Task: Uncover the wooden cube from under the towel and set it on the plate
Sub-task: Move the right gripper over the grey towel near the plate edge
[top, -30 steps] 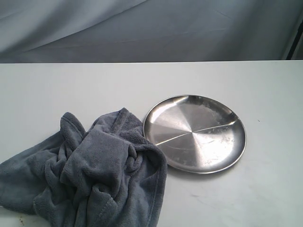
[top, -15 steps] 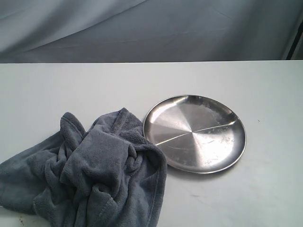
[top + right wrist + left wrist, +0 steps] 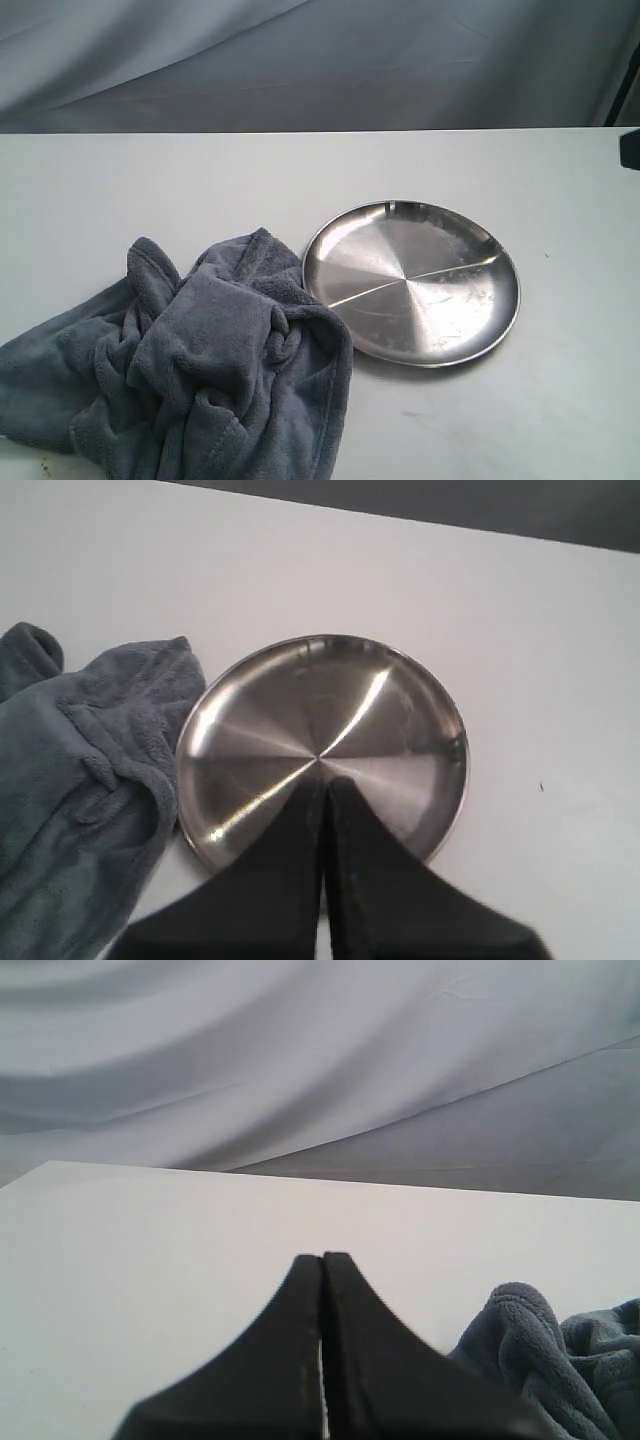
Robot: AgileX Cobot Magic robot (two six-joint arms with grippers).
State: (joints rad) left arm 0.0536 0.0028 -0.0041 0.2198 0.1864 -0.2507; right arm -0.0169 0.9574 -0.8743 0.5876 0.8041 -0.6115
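Towel (image 3: 200, 360) lies bunched at 8 o'clock of the plate (image 3: 411, 283), touching its rim, the wooden cube unseen, presumably beneath. Left gripper (image 3: 322, 1258) and right gripper (image 3: 325, 780) both show jaws pressed together, so one should open, pinch a high fold and peel it toward 9 o'clock, away from the plate. Since the earlier frame only a dark shape (image 3: 630, 150) has come in at the plate's 2 o'clock.
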